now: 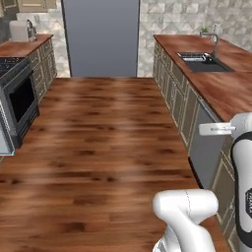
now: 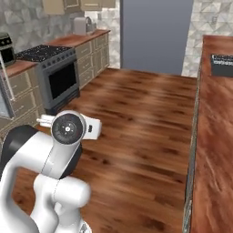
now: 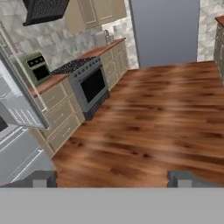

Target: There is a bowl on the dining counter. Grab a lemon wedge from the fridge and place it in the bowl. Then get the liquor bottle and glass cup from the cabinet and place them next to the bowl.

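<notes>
1. Claw first: the two-finger gripper point(image 3: 111, 179) stood spread wide with nothing between its jaws, its two small dark finger tips point(image 3: 39, 178) rising at the lower left and lower right of the hand view, well apart.
2. Beyond the tips lay the glossy wooden plank floor point(image 3: 162, 118), reddish-brown with darker grain bands, filling the middle of the frame.
3. At the left edge of the hand view stood a pale grey, smooth panelled appliance with a long handle point(image 3: 17, 105), probably the fridge with its door swung out, though I could not be sure; no lemon wedge was visible anywhere.
4. Just beyond it ran beige panelled drawer fronts point(image 3: 59, 109) under a brown wooden top, then a black-and-steel oven range point(image 3: 89, 83) with a dark glass door, below a dark hood point(image 3: 43, 9) at the upper left.
5. A tall, flat blue-grey slab point(image 3: 165, 30) closed the far end of the room at the upper centre.
6. In the left base view a long polished wooden counter point(image 1: 226, 83) ran down the right side, holding a dark rectangular sink point(image 1: 204, 61) with a thin metal tap; no bowl showed on the visible stretch.
7. Judged from this, the task was at its opening step: getting to the fridge. The next move seemingly called for turning the base and arm toward the grey appliance at the left, then reaching inside with the jaws kept apart.
</notes>
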Motion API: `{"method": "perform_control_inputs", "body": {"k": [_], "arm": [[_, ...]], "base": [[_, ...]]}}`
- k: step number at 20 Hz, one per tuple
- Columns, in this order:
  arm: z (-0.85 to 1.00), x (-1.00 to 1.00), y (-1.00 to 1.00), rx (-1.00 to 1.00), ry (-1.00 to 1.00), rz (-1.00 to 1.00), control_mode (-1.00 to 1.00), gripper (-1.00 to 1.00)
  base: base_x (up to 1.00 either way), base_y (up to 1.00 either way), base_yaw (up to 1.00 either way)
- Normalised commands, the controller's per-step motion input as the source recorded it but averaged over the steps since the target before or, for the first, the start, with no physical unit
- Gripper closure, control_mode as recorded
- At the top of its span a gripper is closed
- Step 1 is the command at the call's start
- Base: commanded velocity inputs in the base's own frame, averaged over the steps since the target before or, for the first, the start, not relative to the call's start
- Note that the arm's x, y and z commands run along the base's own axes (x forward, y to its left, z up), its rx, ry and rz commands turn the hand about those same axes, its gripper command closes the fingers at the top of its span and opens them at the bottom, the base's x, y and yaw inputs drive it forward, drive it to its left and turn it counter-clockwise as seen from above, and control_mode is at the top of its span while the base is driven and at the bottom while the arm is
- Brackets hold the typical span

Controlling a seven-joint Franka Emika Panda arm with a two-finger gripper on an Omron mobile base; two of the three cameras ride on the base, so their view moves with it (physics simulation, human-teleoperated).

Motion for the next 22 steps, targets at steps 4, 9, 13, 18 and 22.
{"method": "perform_control_inputs", "body": {"k": [4,9,13,18,22], "arm": [[0.0,0.0,0.0,0.0,0.0,0.0,1.0,-1.0],[0.0,0.0,0.0,0.0,0.0,0.0,1.0,-1.0],[0.0,0.0,0.0,0.0,0.0,0.0,1.0,-1.0],[0.0,0.0,0.0,0.0,0.0,0.0,1.0,-1.0],[0.0,0.0,0.0,0.0,0.0,0.0,1.0,-1.0]], "base": [[1.0,0.6,-0.35],[1.0,0.57,-0.33],[1.0,0.5,-0.21],[1.0,0.47,-0.13],[1.0,0.41,-0.06]]}}
